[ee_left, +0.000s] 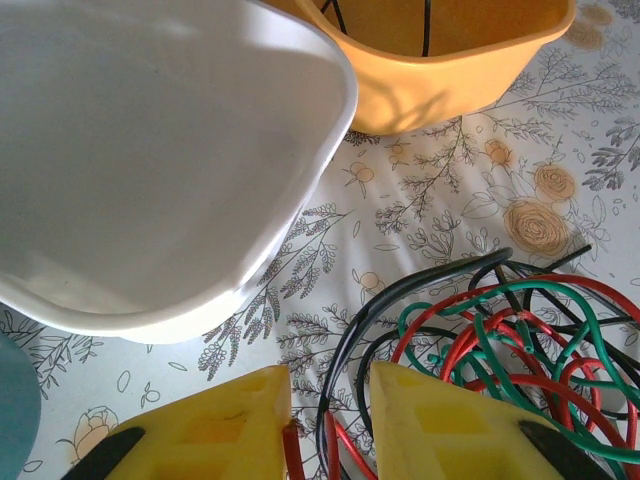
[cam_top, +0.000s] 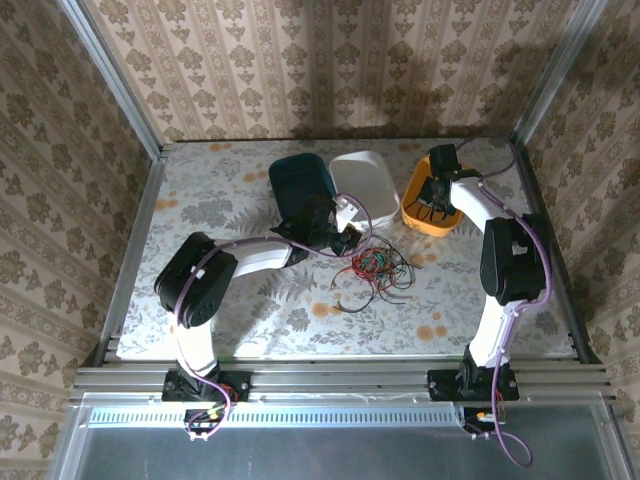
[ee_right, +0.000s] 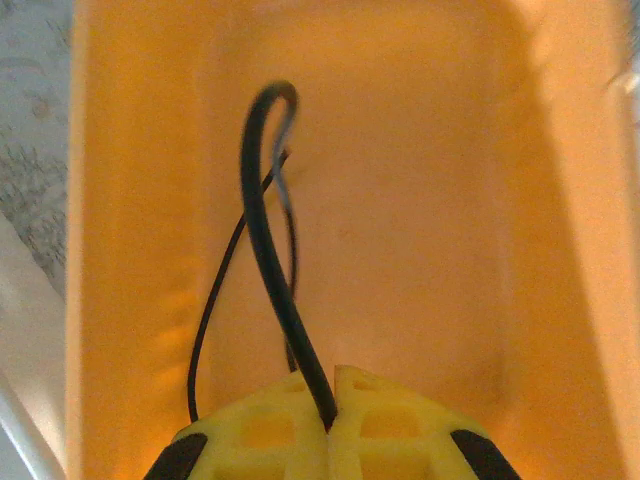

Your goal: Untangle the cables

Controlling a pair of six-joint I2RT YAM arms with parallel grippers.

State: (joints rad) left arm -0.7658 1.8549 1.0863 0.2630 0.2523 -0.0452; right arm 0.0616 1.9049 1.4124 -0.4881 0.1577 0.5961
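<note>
— Orange tub: the right gripper hangs over it, arm stretched forward, fingers together on a black cable.
— And the left gripper?
— Fingers apart, red strands between them; the cables lie at six o'clock from the white tub.

The white tub is showing smooth plastic with a soft sheen, and the orange tub is looking equally smooth, slightly waxy. The cables are gleaming in glossy red, green and black jackets. The fingers of the left gripper are looking like matt yellow plastic. The surface is wearing a matt floral print; its near rail is shining as bare metal.
</note>
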